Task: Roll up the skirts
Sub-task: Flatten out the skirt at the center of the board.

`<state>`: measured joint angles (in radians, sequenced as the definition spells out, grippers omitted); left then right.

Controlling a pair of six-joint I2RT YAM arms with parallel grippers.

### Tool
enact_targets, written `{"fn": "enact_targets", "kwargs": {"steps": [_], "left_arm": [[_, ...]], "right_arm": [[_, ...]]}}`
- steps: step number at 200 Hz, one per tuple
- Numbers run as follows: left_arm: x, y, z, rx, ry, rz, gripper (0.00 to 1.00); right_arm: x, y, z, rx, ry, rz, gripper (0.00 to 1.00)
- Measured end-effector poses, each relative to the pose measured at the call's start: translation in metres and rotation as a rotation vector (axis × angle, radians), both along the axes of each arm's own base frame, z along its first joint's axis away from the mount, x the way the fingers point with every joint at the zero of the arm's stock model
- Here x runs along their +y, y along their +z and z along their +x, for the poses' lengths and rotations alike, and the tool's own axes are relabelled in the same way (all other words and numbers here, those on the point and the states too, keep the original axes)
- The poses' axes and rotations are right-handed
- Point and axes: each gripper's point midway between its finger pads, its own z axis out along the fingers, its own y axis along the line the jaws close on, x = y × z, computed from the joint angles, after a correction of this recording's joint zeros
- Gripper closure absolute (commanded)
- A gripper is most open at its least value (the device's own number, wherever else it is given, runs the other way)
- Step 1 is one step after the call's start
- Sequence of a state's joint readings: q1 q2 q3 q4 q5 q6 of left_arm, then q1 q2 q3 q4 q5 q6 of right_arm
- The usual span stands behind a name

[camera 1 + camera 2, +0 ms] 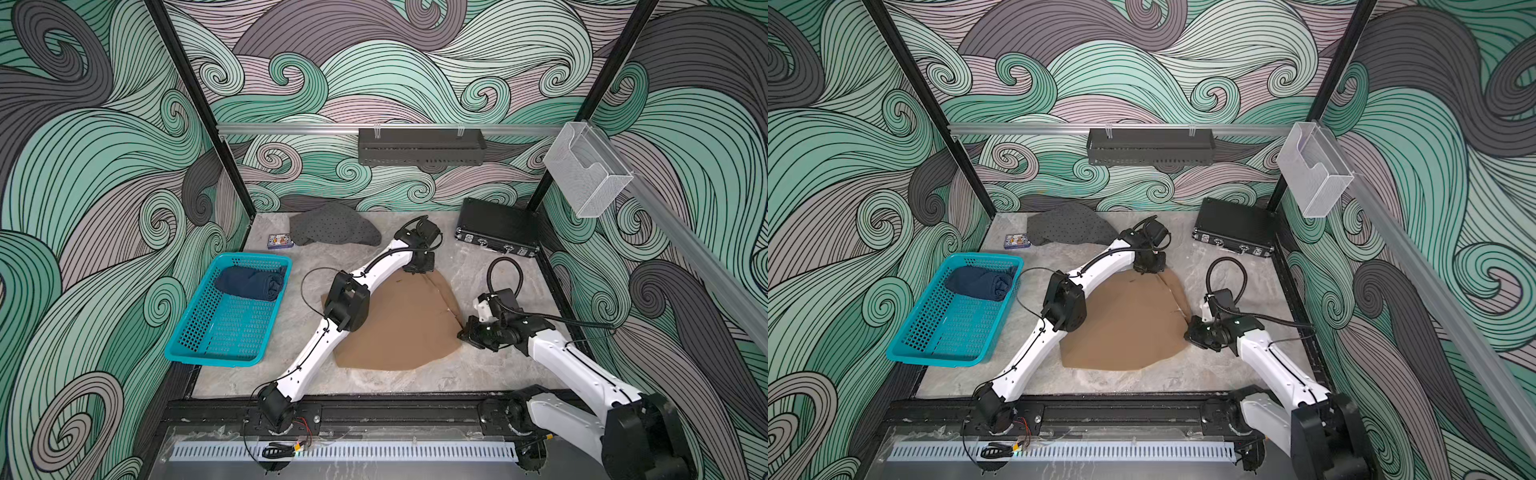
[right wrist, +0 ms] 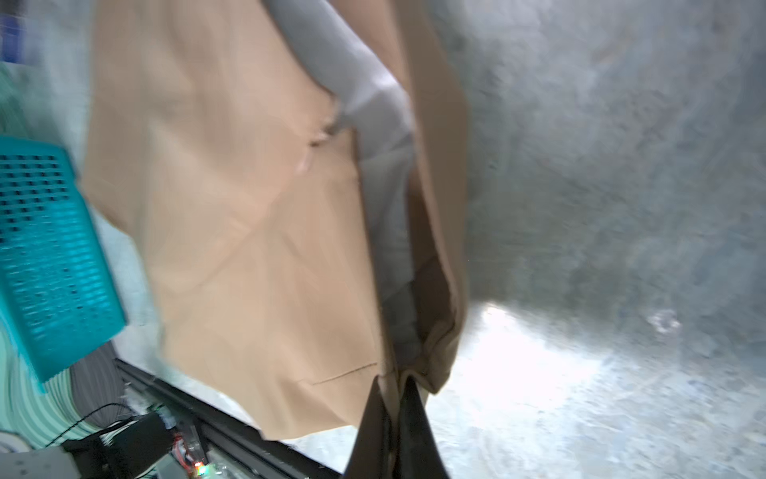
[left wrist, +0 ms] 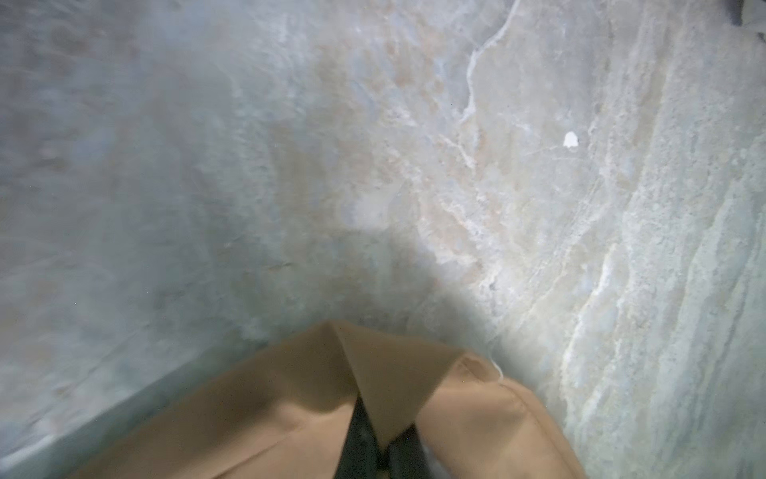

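The tan-brown skirt lies spread flat in the middle of the marble table. My left gripper points down at its far corner and is shut on that corner, a fold of tan cloth pinched between the jaws. My right gripper is shut on the skirt's right-hand edge, where grey lining shows, jaws clamping the hem. The dotted grey skirt lies crumpled at the back. The blue denim skirt sits rolled in the teal basket.
A black hard case stands at the back right. A small printed box lies beside the dotted skirt. A black shelf and a mesh holder hang on the walls above the table.
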<state>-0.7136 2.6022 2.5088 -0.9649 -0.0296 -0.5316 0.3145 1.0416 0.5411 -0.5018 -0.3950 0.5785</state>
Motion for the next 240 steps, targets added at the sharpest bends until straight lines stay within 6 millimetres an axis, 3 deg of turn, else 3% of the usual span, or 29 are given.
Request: {"fn": "enact_targets", "kwargs": {"steps": [10,24,38,54,73,94,115,140,165,191,205,217,227,231,240], "left_arm": [[0.013,0.021,-0.003,-0.022,0.010,0.015,1.00],[0.036,0.073,-0.007,-0.094,0.032,0.005,1.00],[0.067,0.142,-0.009,-0.211,0.072,-0.035,1.00],[0.116,0.236,-0.017,-0.392,0.144,-0.109,1.00],[0.181,0.330,-0.053,-0.573,0.226,-0.184,1.00],[0.232,0.397,-0.099,-0.728,0.279,-0.219,1.00],[0.262,0.432,-0.135,-0.819,0.291,-0.222,1.00],[0.276,0.450,-0.159,-0.852,0.277,-0.213,1.00],[0.273,0.451,-0.156,-0.828,0.255,-0.191,1.00],[0.235,0.434,-0.116,-0.735,0.189,-0.189,0.98],[0.203,0.422,-0.083,-0.683,0.145,-0.207,0.85],[0.163,0.395,-0.042,-0.629,0.104,-0.232,0.73],[0.129,0.356,-0.005,-0.571,0.073,-0.244,0.63],[0.116,0.337,0.009,-0.545,0.065,-0.249,0.54],[0.092,0.287,0.036,-0.473,0.058,-0.243,0.22]], "right_arm": [[0.012,0.017,0.003,-0.051,0.041,0.021,1.00],[0.033,0.047,0.004,-0.139,0.113,0.057,1.00],[0.057,0.080,0.002,-0.224,0.185,0.099,1.00],[0.083,0.113,-0.002,-0.298,0.255,0.140,1.00],[0.119,0.156,-0.004,-0.402,0.324,0.201,1.00],[0.156,0.201,-0.016,-0.496,0.403,0.272,1.00],[0.181,0.227,-0.034,-0.538,0.467,0.324,1.00],[0.192,0.238,-0.046,-0.543,0.496,0.357,1.00],[0.189,0.239,-0.042,-0.548,0.464,0.352,1.00],[0.168,0.228,-0.023,-0.526,0.360,0.316,1.00],[0.144,0.213,0.003,-0.501,0.253,0.270,1.00],[0.113,0.187,0.030,-0.453,0.130,0.212,0.99],[0.082,0.156,0.047,-0.388,0.025,0.145,0.96],[0.069,0.143,0.052,-0.358,-0.015,0.117,0.93],[0.040,0.110,0.059,-0.281,-0.109,0.054,0.79]]}}
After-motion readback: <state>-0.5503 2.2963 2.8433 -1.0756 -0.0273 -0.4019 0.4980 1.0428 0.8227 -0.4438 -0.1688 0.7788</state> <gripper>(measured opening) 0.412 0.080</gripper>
